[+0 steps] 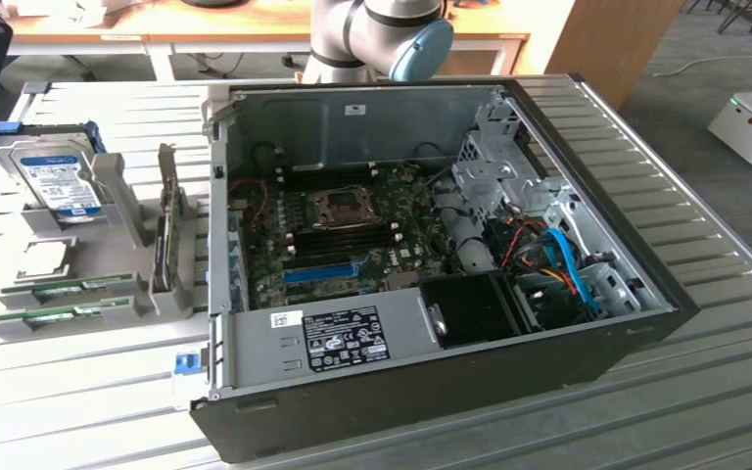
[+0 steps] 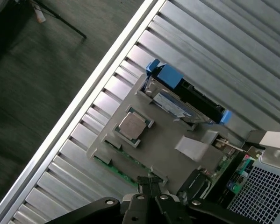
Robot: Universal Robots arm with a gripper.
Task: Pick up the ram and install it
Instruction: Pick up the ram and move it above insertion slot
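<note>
The ram (image 2: 114,169), a flat green stick, lies in a slot at the end of the grey holder (image 2: 172,144), just beneath and in front of the jaws (image 2: 148,183). The jaws are pressed together and hold nothing; they hang above the holder without touching the stick. A second green stick (image 1: 73,286) lies alongside in the next slot. Beyond the ram from the jaws sits a square processor chip (image 2: 132,126), and farther out a hard drive (image 2: 175,103) in a blue-tabbed carrier. To one side of the jaws stands the open computer case (image 2: 266,191). All rest on the ribbed metal counter (image 2: 214,42).
</note>
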